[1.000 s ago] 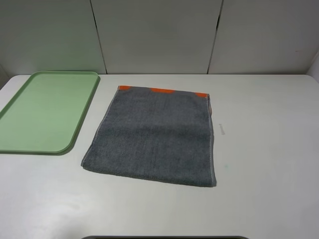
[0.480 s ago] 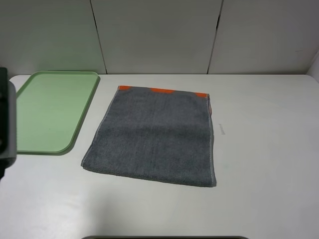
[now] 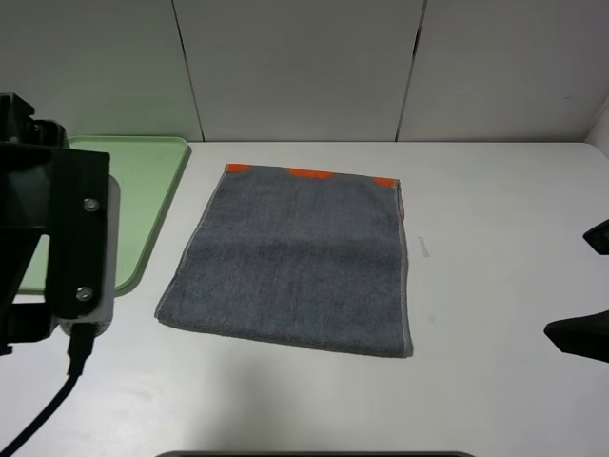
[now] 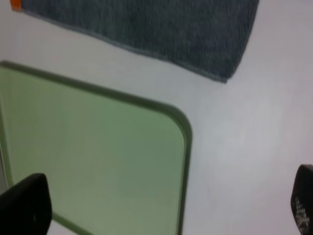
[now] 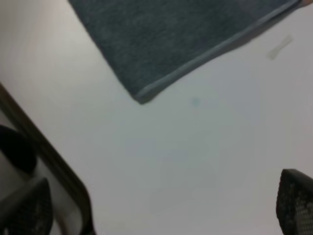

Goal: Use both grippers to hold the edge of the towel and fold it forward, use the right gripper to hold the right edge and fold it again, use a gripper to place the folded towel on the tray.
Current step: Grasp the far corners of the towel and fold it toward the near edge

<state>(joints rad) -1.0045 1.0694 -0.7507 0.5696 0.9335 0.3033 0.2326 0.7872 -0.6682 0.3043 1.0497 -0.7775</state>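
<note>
The dark grey towel (image 3: 295, 262) lies flat in the middle of the table, its orange stripe (image 3: 309, 173) at the far end and its plain edge (image 3: 285, 339) nearest me. The pale green tray (image 3: 143, 190) sits to its left, partly hidden by my left arm (image 3: 57, 238). My left gripper (image 4: 164, 210) is open and empty above the tray's (image 4: 98, 156) near corner, away from the towel's corner (image 4: 146, 24). My right gripper (image 3: 590, 286) is open and empty at the right side of the table, to the right of the towel's near right corner (image 5: 171, 44).
The white table's dark front edge (image 5: 54, 161) shows in the right wrist view. A small pale mark (image 3: 422, 248) lies on the table just right of the towel. White wall panels stand behind the table.
Both arms have come into view. The left arm moved in from the left over the tray. The right gripper's fingers appeared at the right side. The towel has not moved.
</note>
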